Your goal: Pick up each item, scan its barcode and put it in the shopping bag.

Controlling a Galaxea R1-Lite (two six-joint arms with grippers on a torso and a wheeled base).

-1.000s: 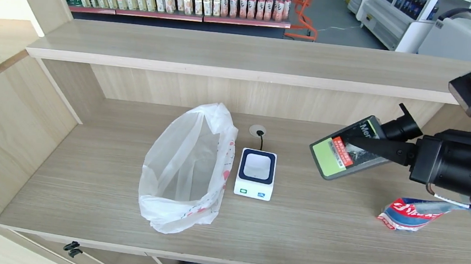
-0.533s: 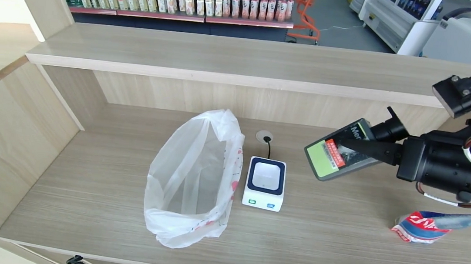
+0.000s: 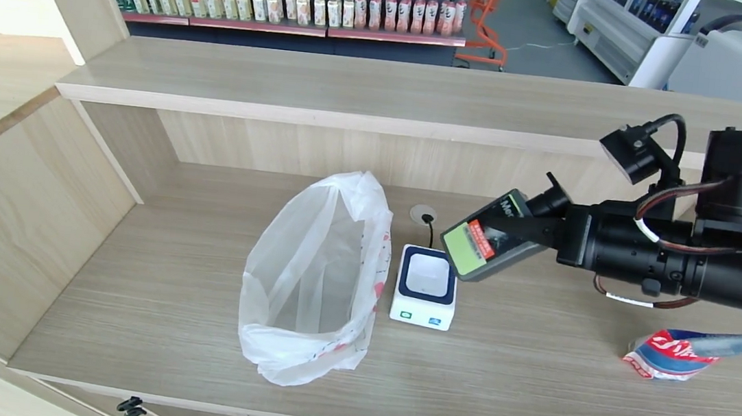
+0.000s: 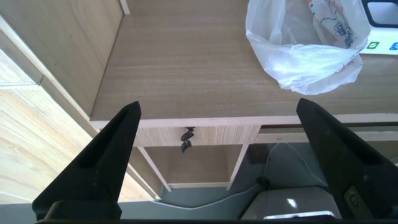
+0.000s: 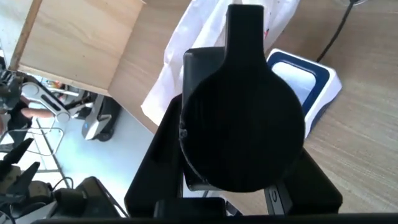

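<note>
I had the dark box [image 3: 486, 243] with its green and red label clamped in my right gripper [image 3: 515, 227], right of centre in the head view. It was tilted, and its lower corner overlapped the white scanner [image 3: 427, 287] at mid-frame. The open shopping bag [image 3: 315, 278] stood just left of the scanner on the bench [image 3: 532, 383]. A red, white and blue packet [image 3: 670, 344] lay at the lower right. My left gripper [image 4: 217, 107] hung spread wide off the bench's front edge.

The packet [image 3: 670, 351] runs off the head view's right edge; the box [image 3: 474, 248] has its far end buried in the right gripper [image 3: 513, 224] (label too small to read); the left wrist view crops the scanner [image 4: 384, 37].
</note>
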